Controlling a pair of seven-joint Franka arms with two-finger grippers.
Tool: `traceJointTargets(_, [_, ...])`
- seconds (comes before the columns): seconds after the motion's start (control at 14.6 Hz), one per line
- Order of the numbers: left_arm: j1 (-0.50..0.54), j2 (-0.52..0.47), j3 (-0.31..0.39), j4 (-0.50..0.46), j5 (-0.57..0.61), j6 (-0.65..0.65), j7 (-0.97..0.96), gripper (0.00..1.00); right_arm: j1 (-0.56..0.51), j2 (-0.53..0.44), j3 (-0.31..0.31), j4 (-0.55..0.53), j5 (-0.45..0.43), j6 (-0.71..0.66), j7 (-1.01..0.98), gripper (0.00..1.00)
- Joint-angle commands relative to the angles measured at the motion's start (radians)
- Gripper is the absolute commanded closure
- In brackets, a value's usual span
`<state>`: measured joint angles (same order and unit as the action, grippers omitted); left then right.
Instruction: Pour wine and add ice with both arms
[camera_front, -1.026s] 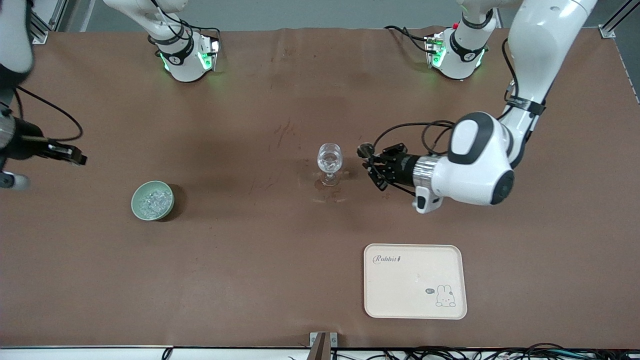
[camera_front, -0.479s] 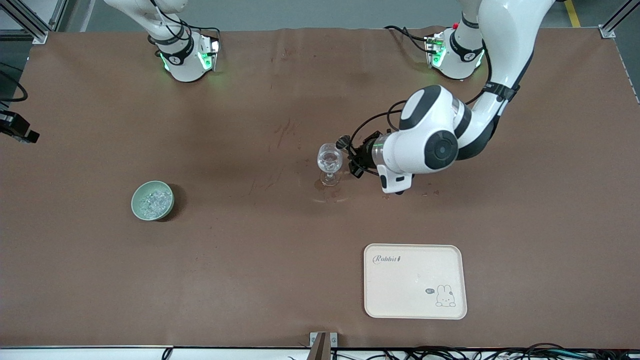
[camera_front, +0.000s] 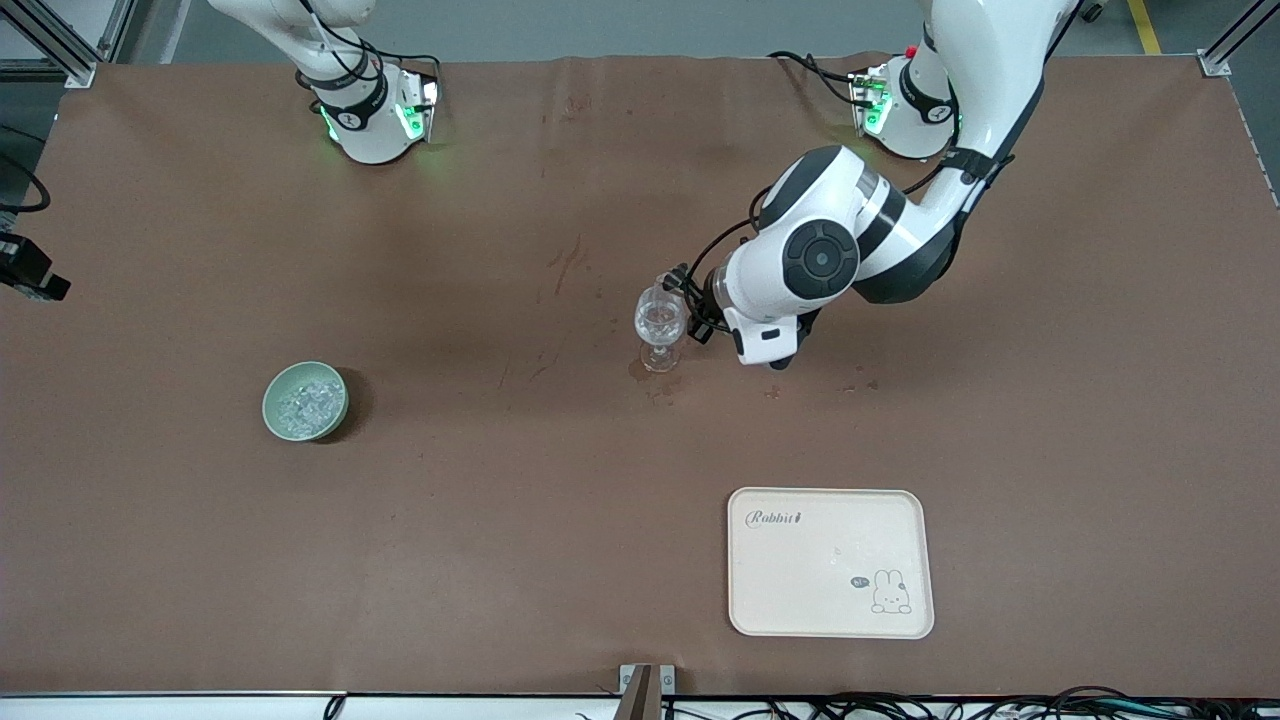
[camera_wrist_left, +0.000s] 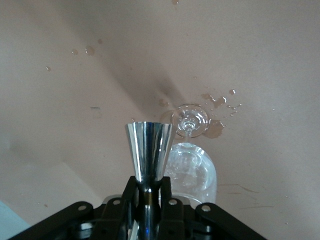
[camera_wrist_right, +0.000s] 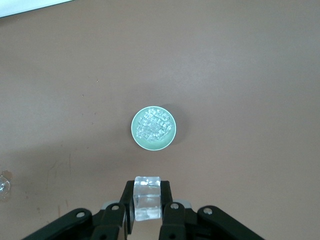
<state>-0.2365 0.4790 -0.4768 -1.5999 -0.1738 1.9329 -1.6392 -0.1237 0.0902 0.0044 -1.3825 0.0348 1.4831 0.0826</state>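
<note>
Clear glassy ice cube: pinched between the right gripper fingers, high over the brown desk, roughly above the small pale-green bowl of loose ice chunks. Judgement: light, hard and slick, so it could squirt out if squeezed off-centre. Flat opposite faces are the place to hold it, which is how it sits now.

Clear stemmed wine glass: upright mid-desk, well apart from the bowl toward the left arm's end, with something clear in it; can't tell ice from liquid. Wet splash marks around its foot. Judgement: thin, fragile and top-heavy, so a side knock tips it. Take it by the stem or low on the bowl of the glass, not the rim.

Left gripper: fingers closed on the narrow waist of a polished steel cone-shaped measuring cup, held just beside the glass rim, about level with it; can't tell if they touch. Judgement: smooth metal, stiff, light, may rotate in the grip.

Cream rectangular tray with rabbit print: nearer the front camera than the glass, nothing on it.
</note>
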Motion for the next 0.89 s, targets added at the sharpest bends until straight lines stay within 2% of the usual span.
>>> traceJointTargets(0.0, [0.032, 0.028, 0.006, 0.043, -0.083, -0.009, -0.008, 1.00, -0.016, -0.010, 0.011, -0.015, 0.007, 0.006, -0.017, 1.00])
traceJointTargets(0.14, [0.084, 0.062, 0.009, 0.058, -0.244, -0.009, 0.006, 1.00, -0.016, -0.010, 0.011, -0.015, 0.007, 0.003, -0.017, 1.00])
traceJointTargets(0.41, [0.161, 0.092, 0.007, 0.061, -0.416, -0.011, 0.067, 1.00, -0.014, -0.010, 0.014, -0.015, 0.007, -0.006, -0.004, 1.00])
traceJointTargets(0.55, [0.227, 0.118, 0.009, 0.087, -0.502, -0.011, 0.134, 1.00, -0.001, -0.010, 0.037, -0.015, 0.007, -0.036, 0.034, 0.99])
traceJointTargets(0.68, [0.287, 0.168, 0.009, 0.132, -0.538, -0.008, 0.194, 1.00, 0.006, -0.010, 0.127, -0.015, 0.007, -0.053, 0.161, 1.00])
traceJointTargets(0.82, [0.336, 0.239, 0.010, 0.205, -0.553, 0.000, 0.245, 0.99, 0.007, -0.007, 0.257, -0.013, 0.007, -0.044, 0.358, 1.00])
